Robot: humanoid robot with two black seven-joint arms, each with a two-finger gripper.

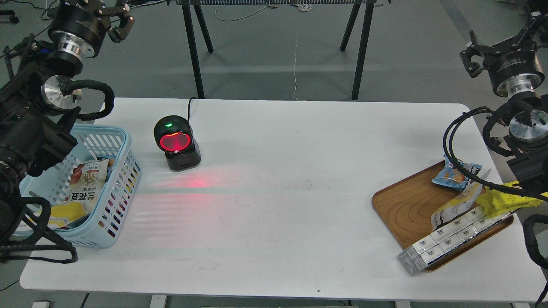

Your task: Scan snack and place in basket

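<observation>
The light blue basket [122, 147] stands at the table's left edge. A flat yellow and white snack pouch [87, 184] with a round brown picture lies inside it, face up. My left arm rises over the basket's left side and hides part of it. My left gripper [117, 19] is high at the top left, beyond the table's far edge, open and empty. My right gripper [498, 40] is high at the far right, above the floor behind the table, open and empty.
A black scanner [176, 143] with a red lit window stands right of the basket and casts red light on the table [278, 192]. A brown wooden tray [406, 205] at the right holds a blue packet [456, 173], a bright yellow packet [501, 199], a white-backed pouch [454, 207] and a strip of white sachets [454, 237].
</observation>
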